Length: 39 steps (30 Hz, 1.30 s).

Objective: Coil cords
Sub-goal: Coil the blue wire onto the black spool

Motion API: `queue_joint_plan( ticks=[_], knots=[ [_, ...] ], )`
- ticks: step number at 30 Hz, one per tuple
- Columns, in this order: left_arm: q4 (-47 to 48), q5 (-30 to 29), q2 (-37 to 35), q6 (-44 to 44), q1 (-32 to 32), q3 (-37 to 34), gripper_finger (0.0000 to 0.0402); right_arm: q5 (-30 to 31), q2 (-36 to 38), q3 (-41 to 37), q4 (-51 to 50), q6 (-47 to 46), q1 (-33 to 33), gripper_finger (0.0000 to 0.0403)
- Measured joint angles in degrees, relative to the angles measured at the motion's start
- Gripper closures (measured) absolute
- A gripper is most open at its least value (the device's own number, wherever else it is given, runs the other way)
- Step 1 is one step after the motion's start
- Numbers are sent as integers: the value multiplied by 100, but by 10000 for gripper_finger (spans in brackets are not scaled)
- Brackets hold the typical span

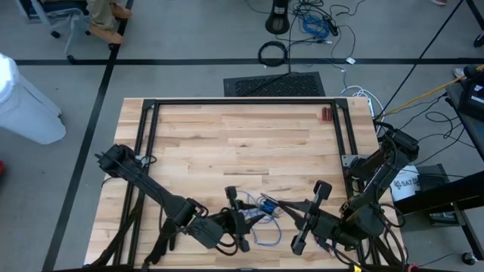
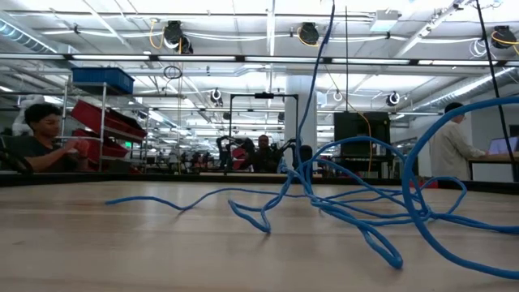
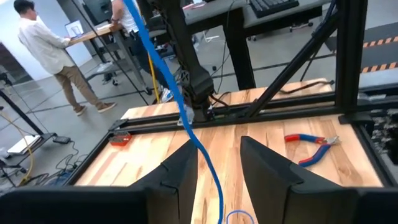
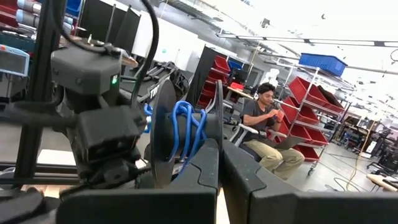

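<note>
Near the counter's (image 1: 227, 136) front edge, the left hand (image 3: 217, 168) stands parted around the blue cord (image 3: 186, 118), untouching; the right hand (image 4: 219, 162) is clenched on the rim of a spool (image 4: 165, 140) wound with cord.

On the table (image 1: 227, 136), both arms reach in from the near edge, the left gripper (image 1: 236, 219) just left of the right gripper (image 1: 306, 219). The cord (image 1: 266, 227) lies loose on the boards between and before them, one strand rising between the left gripper's parted fingers (image 3: 177, 174). Pliers (image 3: 310, 144) rest toward the near right, beside the frame (image 1: 242, 102).
</note>
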State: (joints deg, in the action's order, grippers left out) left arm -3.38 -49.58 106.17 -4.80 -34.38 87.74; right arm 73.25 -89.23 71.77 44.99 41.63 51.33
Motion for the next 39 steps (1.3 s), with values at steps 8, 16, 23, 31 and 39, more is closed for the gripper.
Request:
queue_joint_plan(
  ticks=[8, 16, 23, 31, 39],
  knots=[
    [5, 2, 146, 2, 127, -7, 274, 59, 0, 0, 116, 129, 33, 403],
    [-12, -4, 136, -39, 48, -7, 274, 312, 0, 0, 197, 396, 94, 403],
    [8, -190, 67, -199, -50, 20, 274, 350, -2, 0, 332, 554, 104, 403],
    [595, -977, 57, 51, -106, 22, 274, 333, -2, 0, 496, 614, 234, 403],
    [927, -925, -45, 302, -106, 24, 274, 324, -2, 0, 789, 901, 295, 403]
  ],
)
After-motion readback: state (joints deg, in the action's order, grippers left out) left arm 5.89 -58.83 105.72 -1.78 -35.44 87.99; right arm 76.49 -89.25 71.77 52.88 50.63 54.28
